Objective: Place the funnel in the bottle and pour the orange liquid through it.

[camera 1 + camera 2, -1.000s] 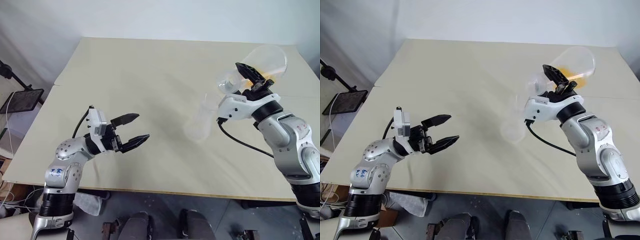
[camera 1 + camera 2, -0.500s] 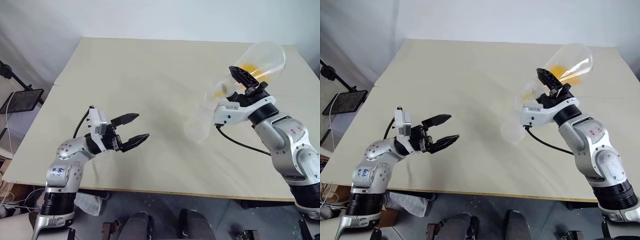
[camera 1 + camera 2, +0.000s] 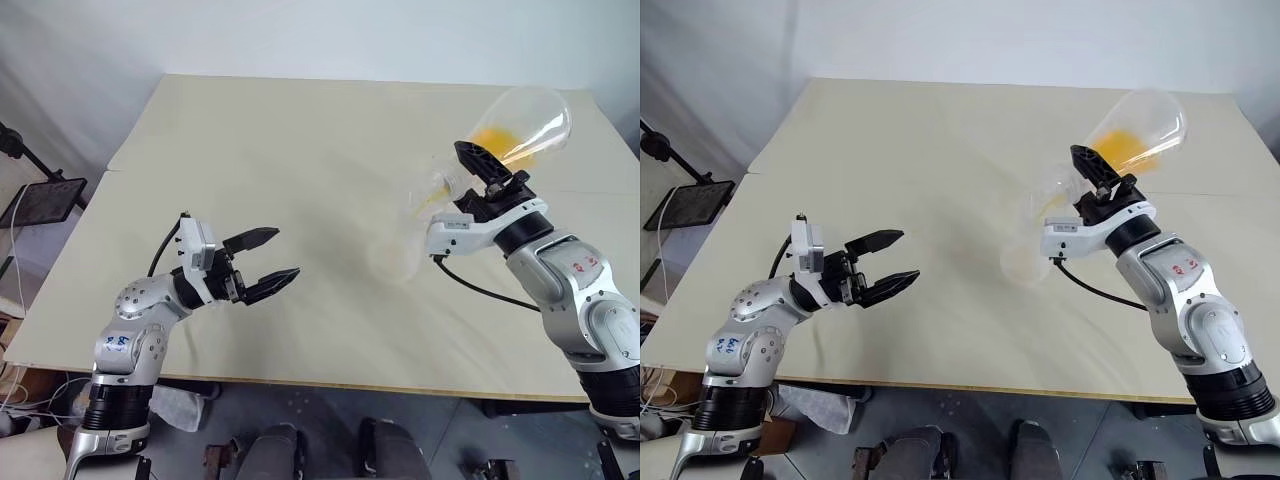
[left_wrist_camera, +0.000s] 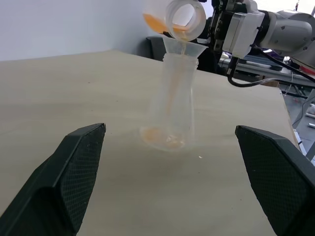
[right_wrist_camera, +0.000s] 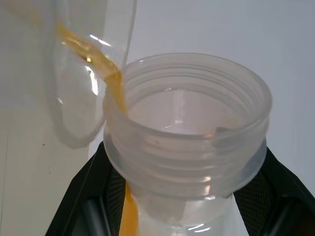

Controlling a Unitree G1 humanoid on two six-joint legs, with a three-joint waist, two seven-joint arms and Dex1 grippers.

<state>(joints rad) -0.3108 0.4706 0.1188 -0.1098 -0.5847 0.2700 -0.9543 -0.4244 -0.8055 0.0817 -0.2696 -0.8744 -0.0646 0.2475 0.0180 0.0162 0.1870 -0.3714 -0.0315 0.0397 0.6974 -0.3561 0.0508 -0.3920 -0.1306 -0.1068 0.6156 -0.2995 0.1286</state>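
Observation:
The bottle, slim and frosted-clear, stands upright on the table right of centre, with the clear funnel seated in its mouth. My right gripper is shut on the neck of a larger clear conical flask, which it holds tilted above the funnel. Orange liquid lies in the flask's body, and a thin stream runs over its lip into the funnel. A little of it has pooled in the bottle's base. My left gripper hovers open and holding nothing, well to the left of the bottle.
The beige table has a seam running across its middle and a front edge close below my arms. A black stand with a flat panel sits off the table's left side. A black cable loops under my right wrist.
My right wrist has rolled and tipped the flask further. The orange liquid slid from the flask's base toward its neck and now streams into the funnel. The left arm has stayed still.

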